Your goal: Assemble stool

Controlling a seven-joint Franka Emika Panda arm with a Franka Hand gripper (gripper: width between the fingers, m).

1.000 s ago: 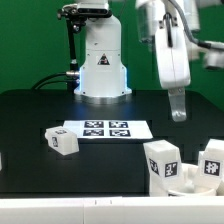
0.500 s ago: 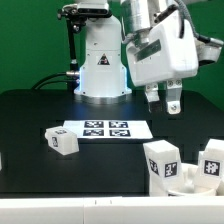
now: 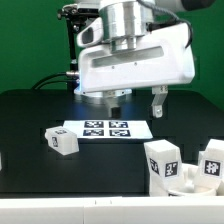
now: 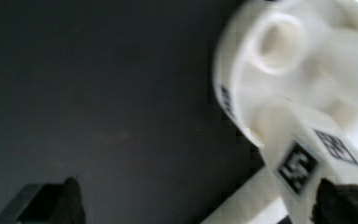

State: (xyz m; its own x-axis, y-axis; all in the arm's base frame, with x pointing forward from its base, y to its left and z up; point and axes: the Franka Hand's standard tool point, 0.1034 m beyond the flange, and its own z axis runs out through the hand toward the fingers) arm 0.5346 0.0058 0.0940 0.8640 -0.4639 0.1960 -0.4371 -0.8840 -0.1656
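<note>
Well, my claw (image 3: 135,102) hangs spread and empty above the bench (image 3: 30,115), the seat (image 4: 297,70) lying under my wrist beside a tagged leg (image 4: 309,160), and I judge its plastic light, rigid and slick (no give), best pinched across the rim.

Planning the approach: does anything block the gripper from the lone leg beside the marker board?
Nothing visible does. The open gripper hangs aloft; the leg lies alone beside the marker board.
</note>
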